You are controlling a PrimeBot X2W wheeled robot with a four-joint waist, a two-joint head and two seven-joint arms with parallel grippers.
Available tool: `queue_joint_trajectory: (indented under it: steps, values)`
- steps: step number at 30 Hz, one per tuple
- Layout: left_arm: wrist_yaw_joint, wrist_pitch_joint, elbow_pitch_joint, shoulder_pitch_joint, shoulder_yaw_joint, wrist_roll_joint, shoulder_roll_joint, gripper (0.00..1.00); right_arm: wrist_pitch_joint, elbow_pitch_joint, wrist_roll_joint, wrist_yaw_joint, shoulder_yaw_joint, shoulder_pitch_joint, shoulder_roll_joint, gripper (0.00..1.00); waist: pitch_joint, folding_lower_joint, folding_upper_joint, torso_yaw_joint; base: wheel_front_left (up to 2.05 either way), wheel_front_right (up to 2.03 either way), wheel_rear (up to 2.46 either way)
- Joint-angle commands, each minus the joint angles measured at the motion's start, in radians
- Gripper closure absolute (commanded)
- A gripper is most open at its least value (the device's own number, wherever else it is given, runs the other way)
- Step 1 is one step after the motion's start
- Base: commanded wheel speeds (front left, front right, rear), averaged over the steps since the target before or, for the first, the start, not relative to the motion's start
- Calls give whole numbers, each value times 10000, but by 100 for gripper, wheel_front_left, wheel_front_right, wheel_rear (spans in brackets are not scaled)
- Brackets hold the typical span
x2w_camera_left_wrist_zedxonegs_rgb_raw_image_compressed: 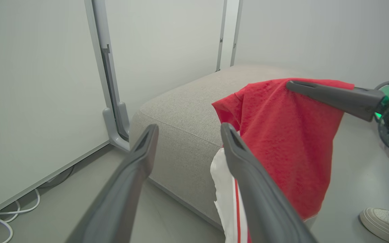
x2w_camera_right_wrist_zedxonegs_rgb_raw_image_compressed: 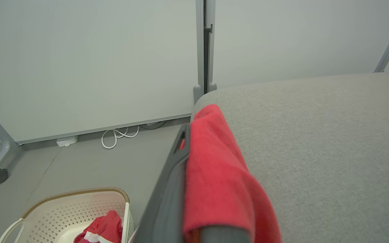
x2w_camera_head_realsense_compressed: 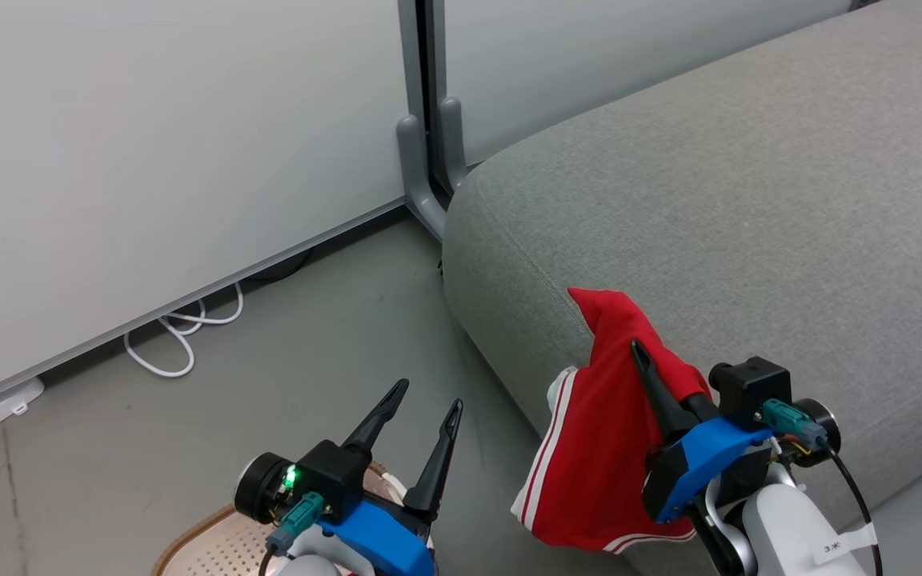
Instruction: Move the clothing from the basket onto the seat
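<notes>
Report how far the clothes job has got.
Done: one red garment is out of the basket. In hand: the right gripper is shut on it, and it hangs at the seat edge, not laid down. Left: release it on the seat, then fetch the second garment lying in the basket; the left gripper is open and empty.

Pale partition panels [x2w_camera_head_realsense_compressed: 149,160], grey floor [x2w_camera_head_realsense_compressed: 333,336], white cable [x2w_camera_head_realsense_compressed: 179,336]
</notes>
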Motion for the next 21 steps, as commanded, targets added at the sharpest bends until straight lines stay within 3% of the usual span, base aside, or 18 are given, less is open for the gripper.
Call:
queue_joint_trajectory:
  steps: [1,21]
  values:
    - [-70,-27,26,-137,16,-20,12,0,2,-45,35,5,3,74,-30,100,-4,0,0,-107,0,0,0]
    - [-45,-27,-17,-321,-239,-25,161,0,213,-203,167,5,-302,-494,-80,100,441,0,0,10,0,0,0]
